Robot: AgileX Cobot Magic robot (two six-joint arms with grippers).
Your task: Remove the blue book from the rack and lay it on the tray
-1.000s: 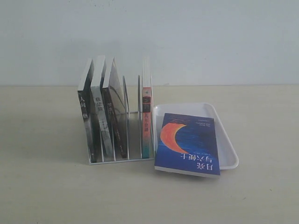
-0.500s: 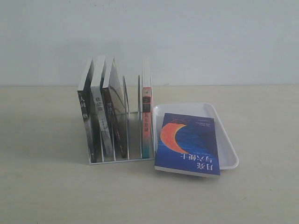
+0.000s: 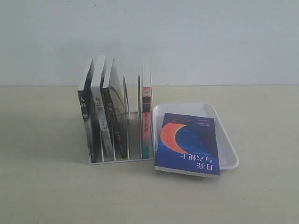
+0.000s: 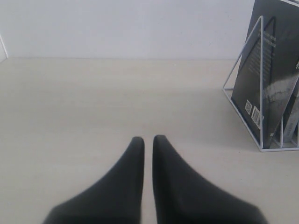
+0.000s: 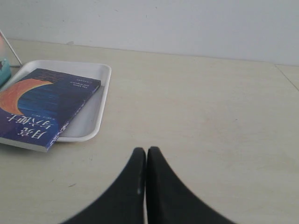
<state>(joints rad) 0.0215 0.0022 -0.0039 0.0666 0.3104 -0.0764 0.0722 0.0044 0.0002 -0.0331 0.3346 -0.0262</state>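
The blue book (image 3: 188, 143) with its orange crescent lies flat, cover up, on the white tray (image 3: 227, 140); its near edge overhangs the tray's front rim. The same blue book (image 5: 42, 105) and tray (image 5: 96, 109) show in the right wrist view. The white wire rack (image 3: 122, 121) stands left of the tray. No arm appears in the exterior view. My left gripper (image 4: 148, 139) is shut and holds nothing, hovering over bare table away from the rack (image 4: 259, 112). Over bare table to one side of the tray, my right gripper (image 5: 146, 150) is shut and also holds nothing.
Two dark-spined books (image 3: 100, 119) with a grey-spined one between them lean in the rack's left slots, and a pink-and-teal-spined book (image 3: 146, 116) stands in the right slot next to the tray. A pale wall runs behind the light wooden table (image 3: 42, 186).
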